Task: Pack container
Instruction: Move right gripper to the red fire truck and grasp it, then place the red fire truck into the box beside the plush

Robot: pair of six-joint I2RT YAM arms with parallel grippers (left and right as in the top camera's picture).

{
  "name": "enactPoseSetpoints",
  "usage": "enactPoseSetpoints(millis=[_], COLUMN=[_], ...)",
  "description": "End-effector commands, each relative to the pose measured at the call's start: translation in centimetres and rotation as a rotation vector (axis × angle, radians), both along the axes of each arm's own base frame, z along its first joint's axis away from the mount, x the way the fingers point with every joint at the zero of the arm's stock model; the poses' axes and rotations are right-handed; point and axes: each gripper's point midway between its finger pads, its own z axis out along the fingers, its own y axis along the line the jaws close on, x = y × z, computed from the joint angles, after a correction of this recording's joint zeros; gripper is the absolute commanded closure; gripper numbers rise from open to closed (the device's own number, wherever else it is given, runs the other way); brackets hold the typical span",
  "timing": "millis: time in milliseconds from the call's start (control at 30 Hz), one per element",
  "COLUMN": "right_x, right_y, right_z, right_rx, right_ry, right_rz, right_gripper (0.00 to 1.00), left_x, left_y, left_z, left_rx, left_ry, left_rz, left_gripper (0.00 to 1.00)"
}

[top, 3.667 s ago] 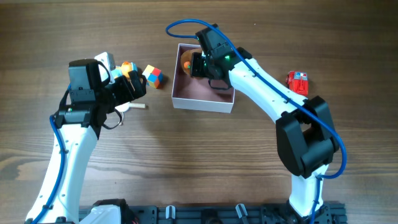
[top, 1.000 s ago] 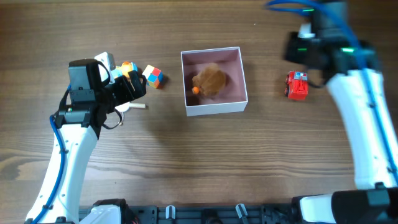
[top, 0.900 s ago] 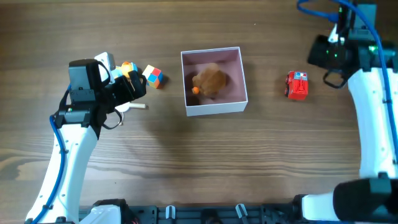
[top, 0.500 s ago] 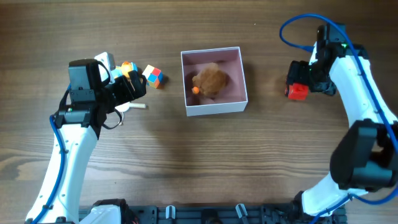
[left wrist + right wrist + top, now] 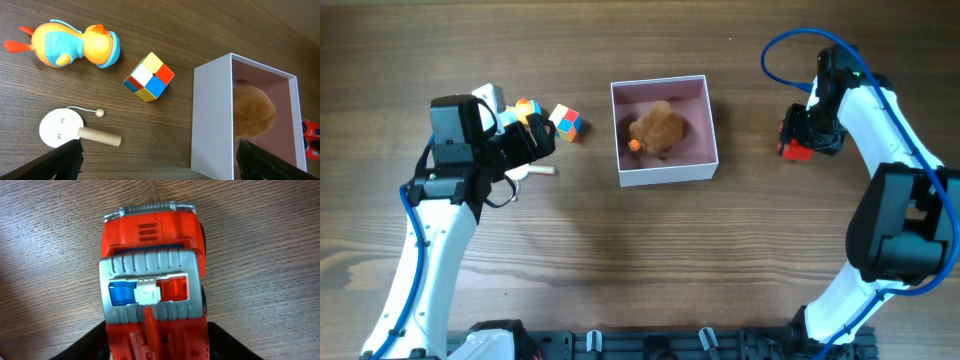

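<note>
Overhead, the container [image 5: 666,173], a thin-walled, lidless white box with a pink floor, sits at mid-table with a brown plush toy [image 5: 658,128] inside. It looks light and easily dented or shoved, so it is best gripped by 1 wall near a corner, or left alone while toys go in. Well to its right, the right gripper [image 5: 801,138] stands over a red fire truck [image 5: 796,151]. The left gripper [image 5: 530,140] hovers beside a duck [image 5: 525,107] and a colour cube [image 5: 567,123]. From the left wrist, 2 fingertips [image 5: 62,159] sit at the frame's lower corners, spread wide and holding nothing, near a paddle drum [image 5: 62,129]. From the right wrist, the hard plastic truck, likely rigid and slick, fills the frame. Dark fingers [image 5: 92,345] flank its sides, but whether they are clamped on it cannot be told.
</note>
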Motion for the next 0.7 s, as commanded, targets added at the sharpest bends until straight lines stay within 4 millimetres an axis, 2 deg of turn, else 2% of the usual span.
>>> enactPoseSetpoints(millis=[0, 67, 167, 233, 300, 400, 433, 533, 600, 667], right_x=[-0.3, -0.4, -0.6, -0.4, 0.1, 0.4, 0.1, -0.9, -1.7, -2.3], right_y=[0.6, 0.6, 0.7, 1.4, 2.7, 5.8, 8.8, 13.5, 16.8, 19.0], right_z=[-0.7, -0.7, 0.0, 1.5, 4.0, 8.5, 11.9, 15.9, 17.4, 17.3], right_rx=[0.018, 0.019, 0.018, 0.015, 0.012, 0.016, 0.032, 0.06, 0.096, 0.116], right_ry=[0.015, 0.02, 0.017, -0.016, -0.077, -0.19, -0.278, -0.401, -0.452, -0.452], right_rz=[0.006, 0.007, 0.009, 0.028, 0.062, 0.138, 0.206, 0.31, 0.364, 0.402], right_gripper=[0.5, 0.59, 0.64, 0.68, 0.68, 0.73, 0.75, 0.76, 0.76, 0.77], left_x=[0.4, 0.4, 0.4, 0.4, 0.4, 0.5, 0.4, 0.5, 0.4, 0.4], left_y=[-0.3, -0.3, -0.3, -0.3, -0.3, -0.3, -0.3, -0.3, -0.3, -0.3], left_z=[0.7, 0.7, 0.7, 0.7, 0.7, 0.7, 0.7, 0.7, 0.7, 0.7], left_rx=[0.01, 0.01, 0.01, 0.01, 0.01, 0.01, 0.01, 0.01, 0.01, 0.01], left_ry=[-0.023, -0.023, -0.023, -0.023, -0.023, -0.024, -0.023, -0.024, -0.023, -0.023], left_rz=[-0.022, -0.022, -0.022, -0.022, -0.022, -0.022, -0.022, -0.022, -0.022, -0.023], left_gripper=[0.0, 0.0, 0.0, 0.0, 0.0, 0.0, 0.0, 0.0, 0.0, 0.0])
